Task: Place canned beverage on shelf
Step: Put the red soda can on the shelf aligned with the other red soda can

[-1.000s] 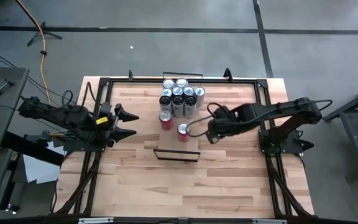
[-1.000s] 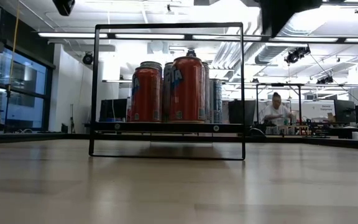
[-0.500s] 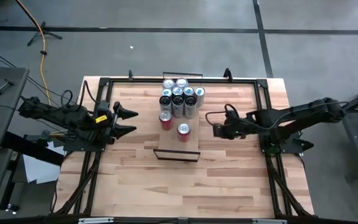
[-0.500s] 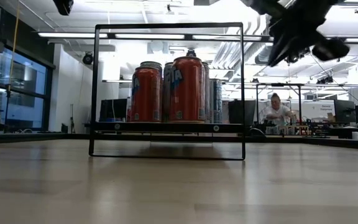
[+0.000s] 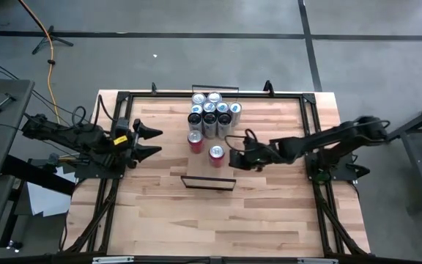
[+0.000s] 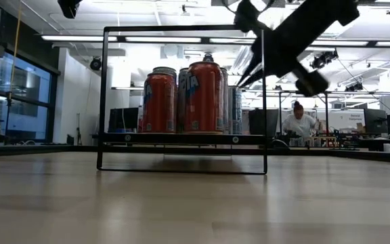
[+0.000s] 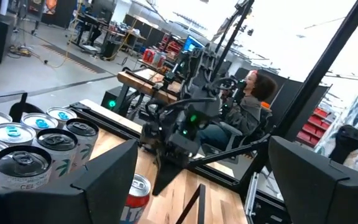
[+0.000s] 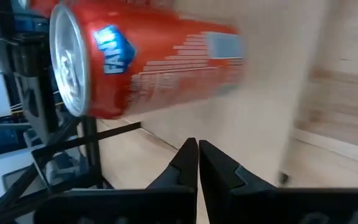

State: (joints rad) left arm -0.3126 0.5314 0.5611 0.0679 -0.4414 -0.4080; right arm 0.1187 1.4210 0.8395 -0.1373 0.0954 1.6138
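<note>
Near edge: bare wood surface (image 5: 269, 213), nothing on it in front of the shelf.

Shelf (image 5: 204, 169): 1 narrow plank running front to back down the middle, with 1 black frame (image 6: 103, 102) standing at its near end.

Cans on the shelf, nearest first:
- 2 red cans, both upright. The front red can (image 5: 216, 152) stands right of the plank's centre. The second red can (image 5: 195, 139) is a bit further back, on the left.
- The back cluster (image 5: 212, 110) is roughly 9 cans packed tight at the far end, a mix of blue/white tops and dark tops. The exact count is hard to pin from above. It looks to be on the same plank.

Right claw (image 5: 231, 158): 1, pinched fully closed with nothing in it. It sits low, just beside the front red can on that can's right side, not touching as far as I can tell. The right wrist view shows the two fingers (image 8: 188, 163) pressed together, with the red can just ahead of the tips. In the low view that arm crosses the frame's upper right corner.

Left claw (image 5: 152, 143): 1, spread wide and empty. It hovers over the left part of the surface, well apart from the shelf, pointing toward the cans.

Beyond the surface: open workshop room, with 1 person (image 6: 296, 123) seated at a far bench.
</note>
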